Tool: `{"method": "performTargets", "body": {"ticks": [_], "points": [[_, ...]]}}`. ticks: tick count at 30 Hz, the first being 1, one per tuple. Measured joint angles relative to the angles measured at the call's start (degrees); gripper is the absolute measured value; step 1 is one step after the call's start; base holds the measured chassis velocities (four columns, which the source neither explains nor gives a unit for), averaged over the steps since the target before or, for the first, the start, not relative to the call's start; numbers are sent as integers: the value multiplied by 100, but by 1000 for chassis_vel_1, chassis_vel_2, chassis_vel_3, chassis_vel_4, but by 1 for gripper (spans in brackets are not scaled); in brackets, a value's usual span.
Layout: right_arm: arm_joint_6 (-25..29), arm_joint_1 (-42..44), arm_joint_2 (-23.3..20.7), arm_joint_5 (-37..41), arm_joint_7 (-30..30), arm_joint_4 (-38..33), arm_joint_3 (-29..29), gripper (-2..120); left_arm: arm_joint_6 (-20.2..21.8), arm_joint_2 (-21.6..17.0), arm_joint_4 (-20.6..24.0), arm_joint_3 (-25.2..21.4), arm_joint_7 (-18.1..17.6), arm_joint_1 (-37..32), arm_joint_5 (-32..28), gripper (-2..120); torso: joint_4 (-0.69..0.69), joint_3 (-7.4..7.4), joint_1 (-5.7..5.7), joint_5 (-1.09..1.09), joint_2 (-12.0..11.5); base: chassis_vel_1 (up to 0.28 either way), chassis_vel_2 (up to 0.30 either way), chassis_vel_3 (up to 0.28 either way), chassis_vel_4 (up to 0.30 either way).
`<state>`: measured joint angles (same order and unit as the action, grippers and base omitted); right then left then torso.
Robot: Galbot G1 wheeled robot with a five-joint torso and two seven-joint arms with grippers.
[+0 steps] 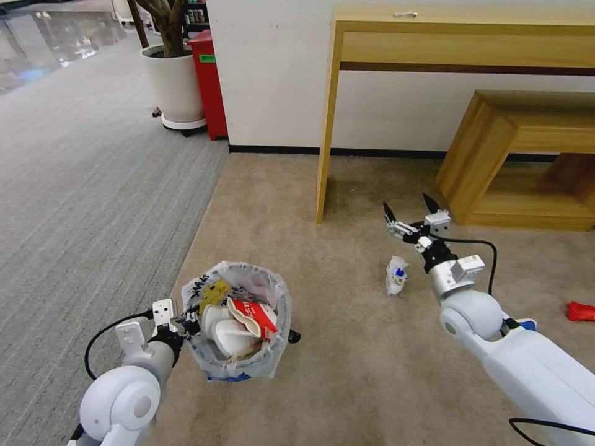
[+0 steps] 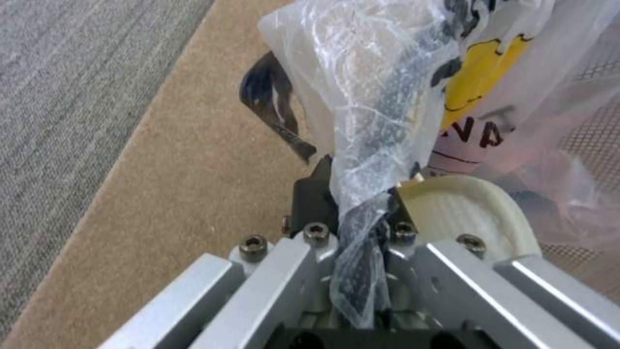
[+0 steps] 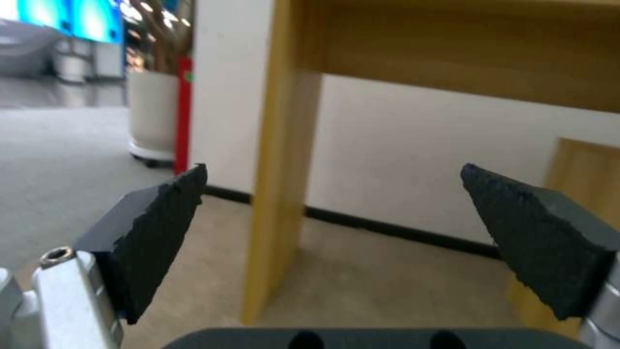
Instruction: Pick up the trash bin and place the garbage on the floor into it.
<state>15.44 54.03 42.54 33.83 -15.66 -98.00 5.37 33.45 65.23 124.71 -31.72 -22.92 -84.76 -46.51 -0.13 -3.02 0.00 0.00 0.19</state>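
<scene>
Head view: left gripper [image 1: 186, 323] clamps the bagged rim of the trash bin [image 1: 238, 359], apparently lifted off the floor [image 1: 347, 371]. Right gripper [image 1: 410, 215] hangs spread wide, a crumpled white wrapper just below it.

red wrapper [image 1: 581, 311] cut by edge, bin base hidden
</scene>
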Motion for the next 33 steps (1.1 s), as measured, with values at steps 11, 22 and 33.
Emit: {"method": "performTargets", "body": {"ticks": [11, 22, 33], "points": [[224, 615, 15, -273, -44, 430, 650, 100, -139, -24, -68, -16, 95, -8, -3, 0, -1, 0, 0, 0, 0, 0, 0, 0, 0], [354, 852, 107, -345, 55, 546, 868, 100, -181, -75, -208, -13, 98, 78, -97, 0, 0, 0, 0, 0, 0, 0, 0, 0, 0], [319, 863, 198, -408, 58, 487, 899, 99, -181, -132, -208, -59, 129, 68, -175, 0, 1, 0, 0, 0, 0, -6, -3, -4, -4]]}}
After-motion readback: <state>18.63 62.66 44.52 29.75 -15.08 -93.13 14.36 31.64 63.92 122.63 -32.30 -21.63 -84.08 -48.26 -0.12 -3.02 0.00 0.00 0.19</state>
